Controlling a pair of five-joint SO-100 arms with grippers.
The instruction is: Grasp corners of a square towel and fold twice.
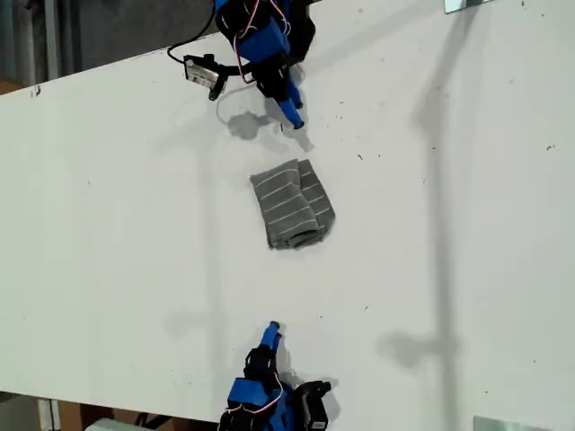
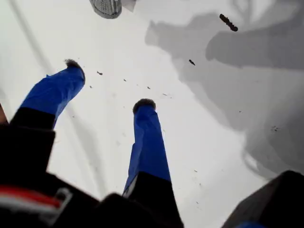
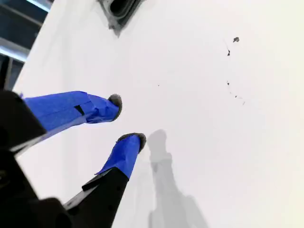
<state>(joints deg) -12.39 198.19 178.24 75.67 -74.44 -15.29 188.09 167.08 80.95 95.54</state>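
Blue fingers, my first gripper [image 2: 108, 84]: spread wide, nothing between them, above bare table.
Second gripper, my second gripper [image 3: 125, 119]: jaws parted by a narrower gap, holding nothing.
Towel [image 1: 292, 205]: folded into a small striped bundle, lying flat at the centre of the exterior view, clear of both arms.
Table [image 1: 467, 224]: white, speckled with a few dark crumbs.
Arms: upper arm [image 1: 265, 40] at the exterior view's top edge, lower arm [image 1: 265, 395] at its bottom edge; I cannot tell which is first.
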